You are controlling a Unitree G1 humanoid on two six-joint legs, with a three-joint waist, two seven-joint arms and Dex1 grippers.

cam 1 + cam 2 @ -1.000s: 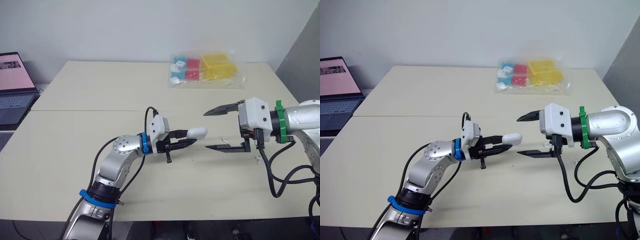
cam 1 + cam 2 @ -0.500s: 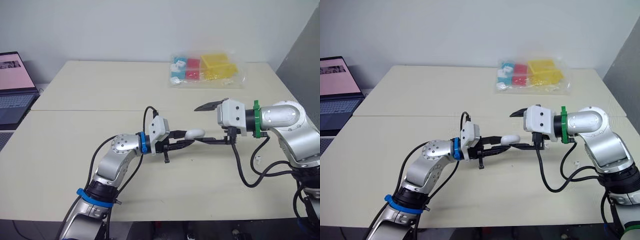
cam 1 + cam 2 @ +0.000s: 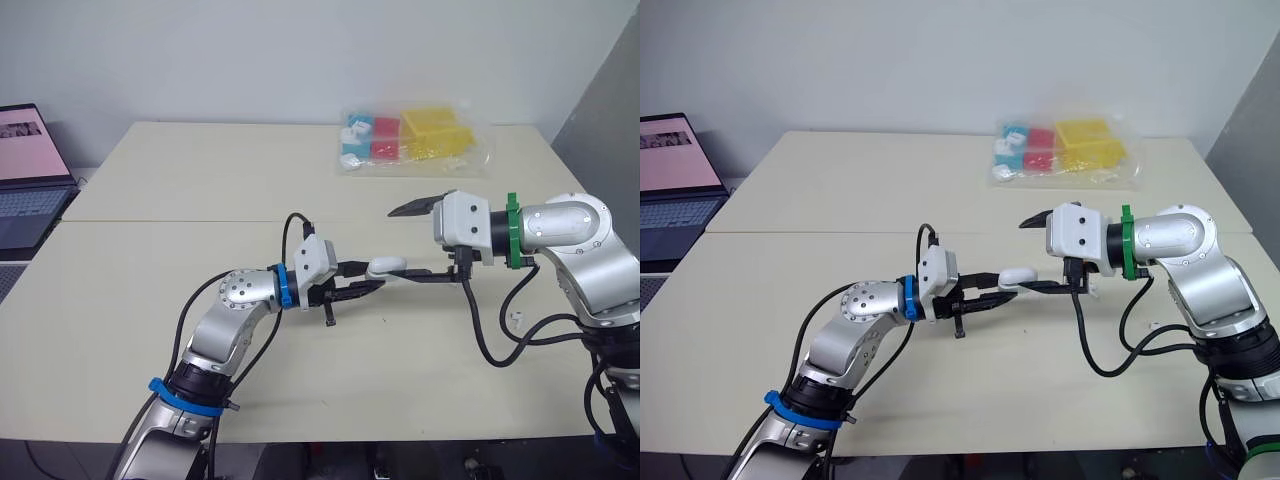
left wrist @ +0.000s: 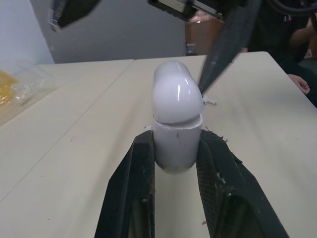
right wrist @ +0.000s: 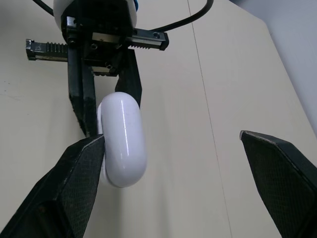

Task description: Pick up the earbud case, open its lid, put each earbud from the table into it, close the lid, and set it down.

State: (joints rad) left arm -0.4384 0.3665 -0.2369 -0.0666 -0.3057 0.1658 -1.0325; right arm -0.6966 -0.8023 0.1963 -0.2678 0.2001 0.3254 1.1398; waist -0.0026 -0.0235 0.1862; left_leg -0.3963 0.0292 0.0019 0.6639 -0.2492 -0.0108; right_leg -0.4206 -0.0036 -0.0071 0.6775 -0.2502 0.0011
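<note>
Left gripper (image 3: 371,276) pinching the earbud case (image 3: 388,267) by its base, held clear of the table (image 3: 200,200); opening the lid looks like the step in hand.
Right gripper (image 3: 395,245) spread wide, its lower finger against the side of the lid (image 4: 176,96); the seam looks barely cracked; next, that fingertip likely must catch the lid's edge and lever it back; a small white piece (image 3: 516,318), probably an earbud, lies near the right arm.
</note>
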